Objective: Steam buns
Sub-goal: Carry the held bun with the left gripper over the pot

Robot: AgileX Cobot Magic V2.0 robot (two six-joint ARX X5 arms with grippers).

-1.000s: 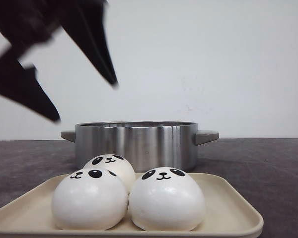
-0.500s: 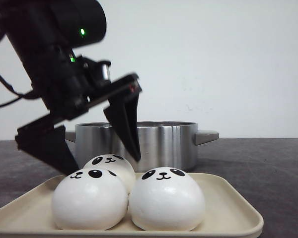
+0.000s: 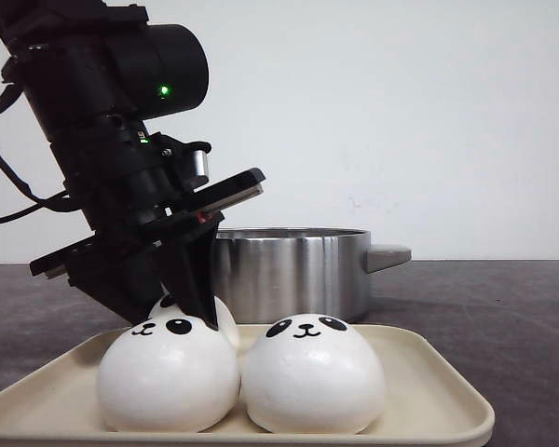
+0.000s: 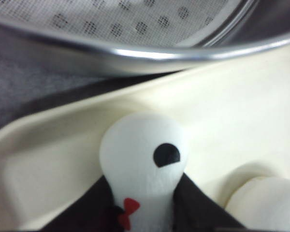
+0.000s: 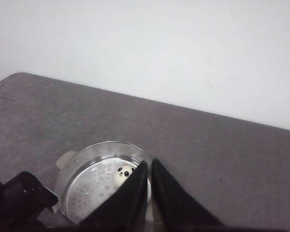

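Left wrist view shows the left gripper [image 4: 144,212] pinching the rear bun [image 4: 144,166], whose waist visibly squashes at six o'clock, so it probably handles soft and light.

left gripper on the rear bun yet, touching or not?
Touching. The left wrist view shows the rear bun squeezed narrow between the left gripper fingers.

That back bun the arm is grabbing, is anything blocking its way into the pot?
Nothing visible blocks it. The left gripper already pinches the back bun, and the pot just behind the tray is open-topped; only its rim must be cleared.
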